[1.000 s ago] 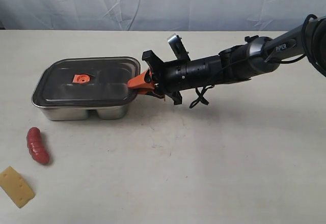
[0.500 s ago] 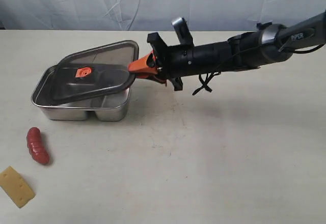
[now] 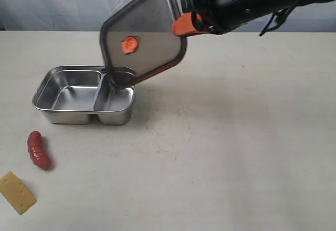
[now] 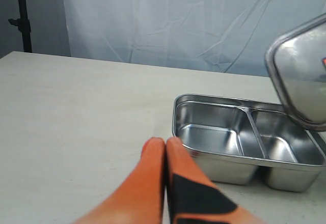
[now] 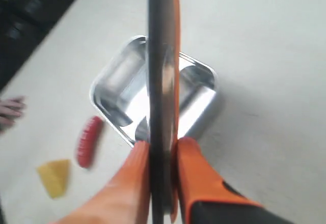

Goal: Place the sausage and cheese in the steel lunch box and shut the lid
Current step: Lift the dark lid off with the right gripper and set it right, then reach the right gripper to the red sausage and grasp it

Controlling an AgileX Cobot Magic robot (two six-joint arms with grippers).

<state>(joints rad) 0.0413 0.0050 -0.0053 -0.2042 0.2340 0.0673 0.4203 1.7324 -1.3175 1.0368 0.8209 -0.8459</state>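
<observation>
The steel lunch box [image 3: 47, 109] [image 4: 229, 163] [image 5: 204, 119] stands uncovered on the table, both compartments bare. My right gripper [image 3: 181, 26] [image 5: 163, 147] is shut on the edge of the lid [image 3: 144, 34] [image 5: 162, 71] [image 4: 300, 86], which hangs tilted steeply above the box's right end, its orange valve tab [image 3: 129, 44] facing the exterior camera. The red sausage [image 3: 39, 150] [image 5: 87, 142] lies on the table in front of the box's left end. The yellow cheese [image 3: 17, 192] [image 5: 53, 178] lies nearer the front left corner. My left gripper [image 4: 165, 145] is shut on nothing, well above the table and back from the box.
A pale cloth backdrop [image 3: 79, 2] hangs behind the table's far edge. A dark stand [image 4: 20, 15] is at the back in the left wrist view. Bare tabletop [image 3: 236, 152] spreads to the right of the box.
My right gripper has lifted the lid off the box, raising it up and tipping it nearly on edge. The arm has swung upward. Sausage, cheese and box have stayed put.
</observation>
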